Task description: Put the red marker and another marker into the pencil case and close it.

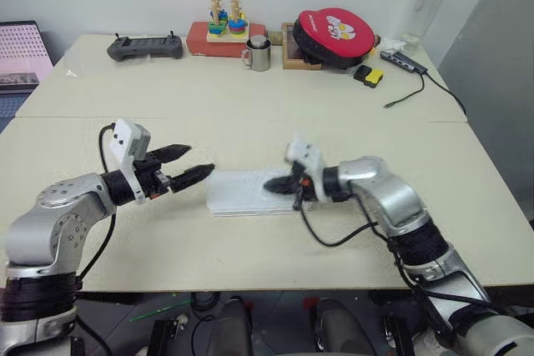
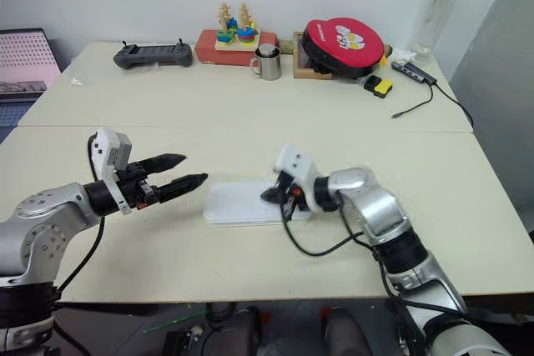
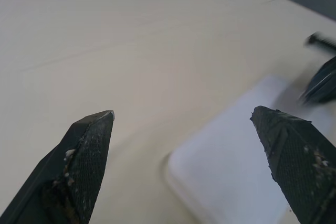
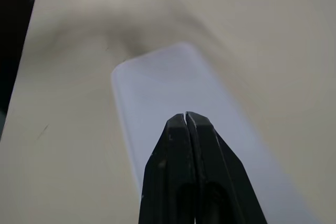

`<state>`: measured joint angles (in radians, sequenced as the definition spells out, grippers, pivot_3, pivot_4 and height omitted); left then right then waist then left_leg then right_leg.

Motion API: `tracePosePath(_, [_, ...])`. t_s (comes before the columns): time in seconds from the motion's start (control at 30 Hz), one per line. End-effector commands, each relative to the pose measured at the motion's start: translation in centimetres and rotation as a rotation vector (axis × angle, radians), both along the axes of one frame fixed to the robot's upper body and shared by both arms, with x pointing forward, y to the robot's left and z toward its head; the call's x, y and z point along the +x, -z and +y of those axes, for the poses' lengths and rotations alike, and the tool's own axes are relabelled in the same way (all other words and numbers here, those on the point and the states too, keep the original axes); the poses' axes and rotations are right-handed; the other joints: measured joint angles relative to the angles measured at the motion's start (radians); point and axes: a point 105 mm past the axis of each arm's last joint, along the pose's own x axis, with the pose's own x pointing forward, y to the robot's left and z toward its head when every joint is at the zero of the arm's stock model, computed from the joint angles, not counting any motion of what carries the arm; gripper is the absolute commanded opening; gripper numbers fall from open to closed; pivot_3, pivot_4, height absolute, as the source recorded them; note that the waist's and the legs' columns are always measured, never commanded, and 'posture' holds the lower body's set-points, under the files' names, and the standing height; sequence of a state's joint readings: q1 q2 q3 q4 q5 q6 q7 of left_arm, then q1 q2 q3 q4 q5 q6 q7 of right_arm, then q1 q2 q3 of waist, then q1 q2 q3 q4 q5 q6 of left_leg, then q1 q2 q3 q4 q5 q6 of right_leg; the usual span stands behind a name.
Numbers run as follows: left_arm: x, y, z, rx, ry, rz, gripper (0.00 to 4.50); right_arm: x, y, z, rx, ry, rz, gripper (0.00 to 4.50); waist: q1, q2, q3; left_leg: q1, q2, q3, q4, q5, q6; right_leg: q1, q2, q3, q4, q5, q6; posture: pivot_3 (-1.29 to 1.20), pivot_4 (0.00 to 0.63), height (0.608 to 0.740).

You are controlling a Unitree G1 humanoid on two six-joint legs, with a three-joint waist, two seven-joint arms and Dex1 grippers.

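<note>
The white rectangular plastic pencil case with rounded corners (image 2: 250, 203) lies flat on the pale counter (image 2: 250, 106) between the two arms, its lid down as far as I can tell. Neither marker can be seen, so they are probably already inside it.

The right pincer (image 4: 186, 121) has its two black fingers pressed together, pinching nothing, and hangs over the case's right end; whether it touches the lid I cannot tell. The left pincer (image 1: 190, 164) is spread wide and empty, pointing at the case's left end from just beside it.

The step in hand looks like the closing, or a check of it. If the lid is not latched, the next move calls for a downward press on the lid near its free edge, with the spread left pincer steadying the case so it does not slide.
</note>
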<state>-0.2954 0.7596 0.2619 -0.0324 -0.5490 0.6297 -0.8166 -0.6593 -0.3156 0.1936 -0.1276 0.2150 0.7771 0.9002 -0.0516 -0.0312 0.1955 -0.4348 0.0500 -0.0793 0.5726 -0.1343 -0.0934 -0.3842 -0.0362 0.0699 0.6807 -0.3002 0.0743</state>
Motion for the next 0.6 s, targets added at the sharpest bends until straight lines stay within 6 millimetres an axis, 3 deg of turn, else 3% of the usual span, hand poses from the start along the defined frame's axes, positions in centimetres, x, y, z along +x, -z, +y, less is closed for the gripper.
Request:
tracePosePath(0.03, [1.6,-0.8,1.6,0.033,-0.112,-0.073,4.50,1.2,-0.8,-3.9,0.033,0.181,-0.024,0.88,0.006,-0.001,0.000,0.000,0.000,0.000,0.000,0.000,0.000,0.000,0.000,0.000,0.000,0.000,0.000,0.00,0.150,0.740])
tracePosePath(0.13, [1.8,0.2,2.7,0.091,-0.157,-0.055,4.50,1.8,-0.8,-8.6,0.035,0.357,-0.026,1.50,0.008,0.000,0.000,0.000,0.000,0.000,0.000,0.000,0.000,0.000,0.000,0.000,-0.001,0.000,-0.001,0.00,0.150,0.740])
tracePosePath(0.23, [1.8,0.7,3.8,0.107,-0.182,-0.040,4.50,1.7,-0.8,-11.9,0.032,0.483,-0.032,2.23,0.011,0.000,0.000,-0.001,0.000,0.001,-0.001,0.000,0.000,-0.001,0.000,0.001,-0.001,0.000,-0.003,0.00,0.150,0.740])
tracePosePath(0.33, [1.7,0.7,3.9,0.109,-0.165,-0.033,4.50,1.6,-0.4,-12.8,0.032,0.514,-0.023,3.10,0.007,0.000,0.000,-0.001,0.000,0.001,-0.001,0.000,0.000,-0.001,0.000,0.000,-0.001,0.000,-0.003,0.00,0.150,0.740])
tracePosePath(0.5, [1.8,0.6,4.5,0.114,-0.171,-0.028,4.50,1.4,-0.6,-13.0,0.041,0.521,-0.029,4.14,-0.004,0.000,0.000,-0.001,0.000,0.001,-0.001,0.000,0.000,-0.001,0.000,0.001,0.000,0.000,0.000,0.00,0.150,0.740])
tracePosePath(0.6, [2.0,0.8,4.8,0.132,-0.178,-0.022,4.50,1.3,-0.5,-13.0,0.045,0.529,-0.024,4.49,-0.004,0.000,0.000,-0.001,0.000,0.001,0.000,0.000,0.000,-0.001,0.000,0.001,0.000,0.000,0.000,0.00,0.150,0.740])
